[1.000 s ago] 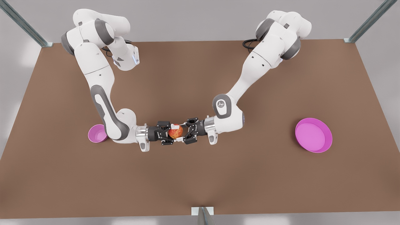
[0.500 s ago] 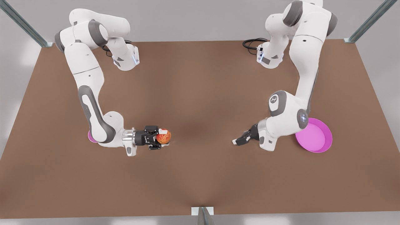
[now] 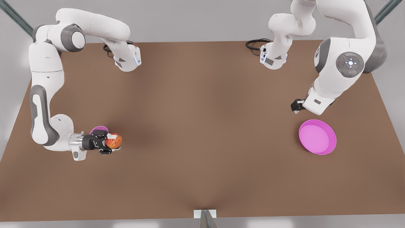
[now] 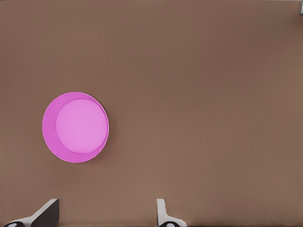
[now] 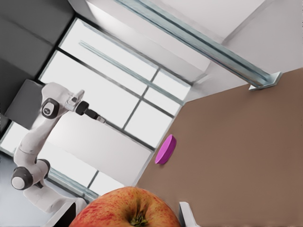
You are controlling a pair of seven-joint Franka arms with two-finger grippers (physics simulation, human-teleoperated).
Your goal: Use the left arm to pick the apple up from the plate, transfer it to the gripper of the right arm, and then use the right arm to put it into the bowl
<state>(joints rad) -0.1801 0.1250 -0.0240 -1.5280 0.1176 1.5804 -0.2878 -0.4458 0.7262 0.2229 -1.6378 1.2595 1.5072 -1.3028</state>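
Right hand (image 3: 110,142) pinches the apple (image 3: 114,141) just in front of the small pink bowl (image 3: 98,129), above the surface (image 3: 202,126). Handover looks done; next it should move back over the bowl and let go. Farther off, the left hand (image 3: 295,106) waits, fingers spread, beyond the plate (image 3: 317,136).

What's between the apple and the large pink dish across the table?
Nothing. In the front view, only bare brown table lies between the apple, held in the right tool, and the large pink dish.
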